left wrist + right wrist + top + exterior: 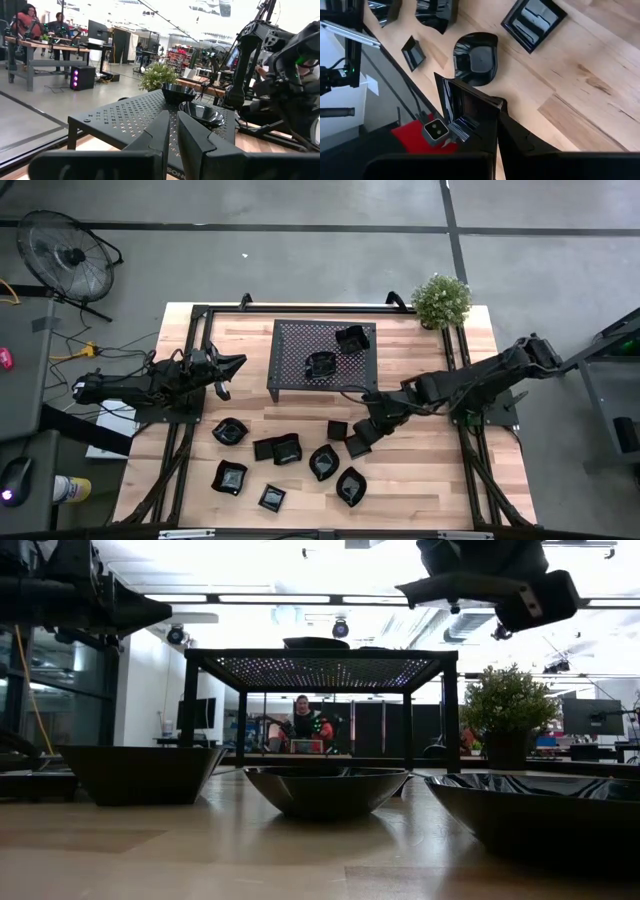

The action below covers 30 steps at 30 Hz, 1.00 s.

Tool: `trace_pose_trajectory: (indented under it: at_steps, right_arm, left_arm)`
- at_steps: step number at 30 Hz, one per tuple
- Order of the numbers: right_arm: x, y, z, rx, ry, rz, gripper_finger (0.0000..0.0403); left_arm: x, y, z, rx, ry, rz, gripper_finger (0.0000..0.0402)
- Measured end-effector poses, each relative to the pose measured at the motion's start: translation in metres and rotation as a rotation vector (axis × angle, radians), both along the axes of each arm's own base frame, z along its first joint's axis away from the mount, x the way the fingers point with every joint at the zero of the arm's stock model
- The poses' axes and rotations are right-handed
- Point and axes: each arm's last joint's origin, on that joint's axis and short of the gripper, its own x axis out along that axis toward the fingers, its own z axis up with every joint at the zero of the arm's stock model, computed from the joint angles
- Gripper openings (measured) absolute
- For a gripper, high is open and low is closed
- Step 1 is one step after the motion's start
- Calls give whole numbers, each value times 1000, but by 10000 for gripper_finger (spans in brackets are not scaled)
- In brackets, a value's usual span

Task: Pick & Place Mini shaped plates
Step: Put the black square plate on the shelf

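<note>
Several small glossy black plates lie flat on the wooden table (420, 480), among them a leaf-shaped one (351, 485) and a square one (272, 498). Two more plates (320, 365) (352, 338) sit on the black mesh rack (300, 340). My right gripper (366, 430) (497, 131) hangs over the plates near the table's middle, shut on a square plate (357, 445) (465, 107). My left gripper (238, 362) (172, 132) is shut and holds nothing. It hovers level beside the rack's left end. My right gripper pinches the square plate by its rim (493, 103), near a corner, between its two fingers. The fingers point down at it from above. The plate is tilted on edge, and in the low view (440, 587) it is lifted well clear of the table.
A potted plant (441, 300) stands at the far right corner of the table. The rack stands on legs, open underneath, at the far middle. In the room beyond are a fan (62, 255) on the floor at far left and people at benches (25, 22).
</note>
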Motion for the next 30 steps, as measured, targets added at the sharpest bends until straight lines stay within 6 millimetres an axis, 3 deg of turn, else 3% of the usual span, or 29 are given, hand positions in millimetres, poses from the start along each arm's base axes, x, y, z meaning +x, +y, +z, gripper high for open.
trace_pose_trajectory:
  at_steps: [30]
  right_arm:
    - [-2, 0, -1, 22, 39, -40, 5]
  left_arm:
    - [0, 0, 1, -63, -37, -21, 33]
